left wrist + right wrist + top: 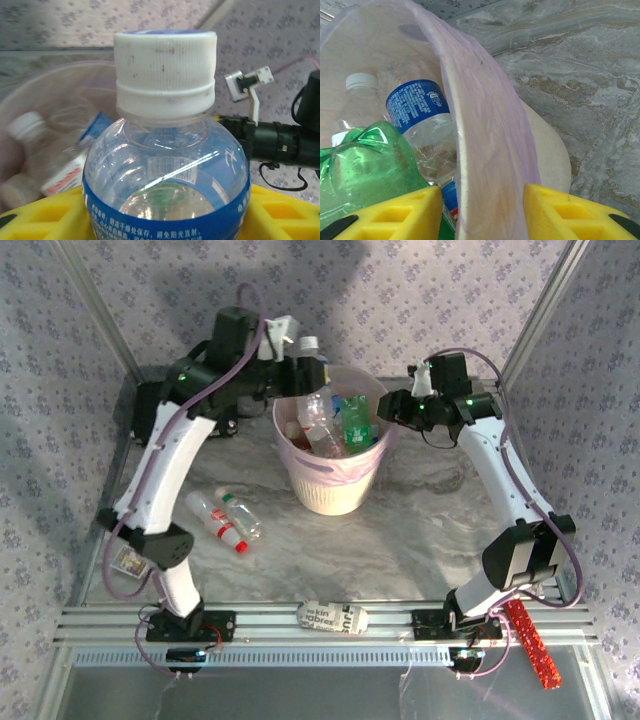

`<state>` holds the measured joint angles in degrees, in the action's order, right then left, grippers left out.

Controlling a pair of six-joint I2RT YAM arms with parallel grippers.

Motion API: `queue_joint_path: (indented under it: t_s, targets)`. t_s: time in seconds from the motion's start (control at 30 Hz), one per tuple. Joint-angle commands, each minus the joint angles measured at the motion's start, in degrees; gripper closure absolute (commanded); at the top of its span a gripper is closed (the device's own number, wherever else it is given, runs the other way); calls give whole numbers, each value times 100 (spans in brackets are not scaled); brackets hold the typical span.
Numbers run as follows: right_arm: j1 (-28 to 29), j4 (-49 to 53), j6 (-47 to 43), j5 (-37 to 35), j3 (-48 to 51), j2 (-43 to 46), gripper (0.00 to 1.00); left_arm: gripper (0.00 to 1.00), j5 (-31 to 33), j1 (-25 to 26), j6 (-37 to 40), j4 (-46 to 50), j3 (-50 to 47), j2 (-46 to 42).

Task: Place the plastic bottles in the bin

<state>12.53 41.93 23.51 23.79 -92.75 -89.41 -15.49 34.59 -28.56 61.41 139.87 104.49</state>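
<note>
Marble-look tabletop [430,530] with lilac patterned walls all round, that's the setting. The pale pink bin [330,490] stands upright towards the back of the tabletop, between the two arms. It's got a pile of plastic bottles [318,428] in it, a green bottle [357,420] among the clear ones. The right wrist view looks down inside. The green one is closest, a clear one with a blue label [420,120] sits beside it against the wall, and a white-capped one [362,82] is further in.

The left jaws are clamped on a held bottle [165,165], clear with a white cap and a blue label. The yellow pads [40,215] press on either side of its shoulder. In the top view it's upright, right at the far-left part of the bin's rim, higher than the ones inside.

The right jaws are partly open and straddle the rim on the other side, one yellow finger [395,215] inside the bin and the other outside. Honestly I can't tell if they're actually pinching the wall or just sitting around it.

Two loose bottles [222,520] lie on their sides on the tabletop, left of the bin and near the left arm [165,465]. One has a red cap. A white printed packet [333,618] lies on the rail at the near edge between the bases.
</note>
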Motion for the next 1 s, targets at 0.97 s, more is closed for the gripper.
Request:
queue_joint_path:
  t_s: [0.97]
  targets:
    - [89, 448, -119, -295, -967, 182, 41, 0, 602, -916, 358, 393, -2408, -1398]
